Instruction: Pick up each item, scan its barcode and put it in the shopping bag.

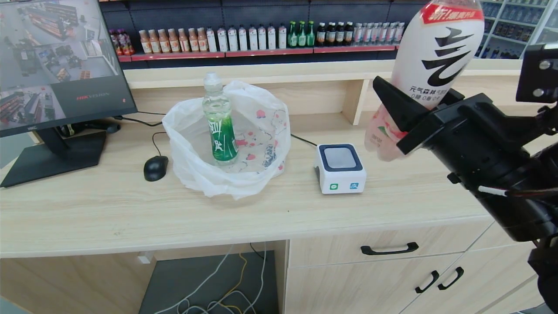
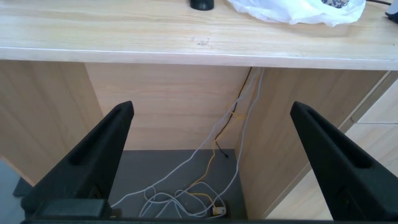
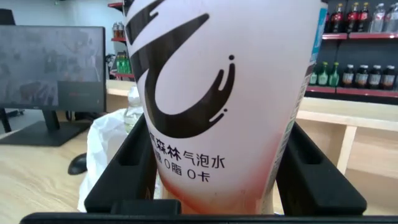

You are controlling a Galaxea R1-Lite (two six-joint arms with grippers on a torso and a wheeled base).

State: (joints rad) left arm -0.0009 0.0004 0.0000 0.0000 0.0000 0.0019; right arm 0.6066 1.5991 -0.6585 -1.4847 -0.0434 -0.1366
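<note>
- Tall white-and-pink plastic bottle [image 1: 436,52]: held clamped in the jaws of the right gripper [image 1: 388,115], raised, long axis tilted near upright.
- White box scanner [image 1: 340,168]: set on the tabletop [image 1: 109,209], below-left of the bottle.
- Left gripper [image 2: 211,143]: jaws spread, empty.

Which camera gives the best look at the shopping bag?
The head view: the whole shopping bag stands open on the counter. The left wrist view catches its bottom edge; the right wrist view, a part behind the held bottle.
</note>
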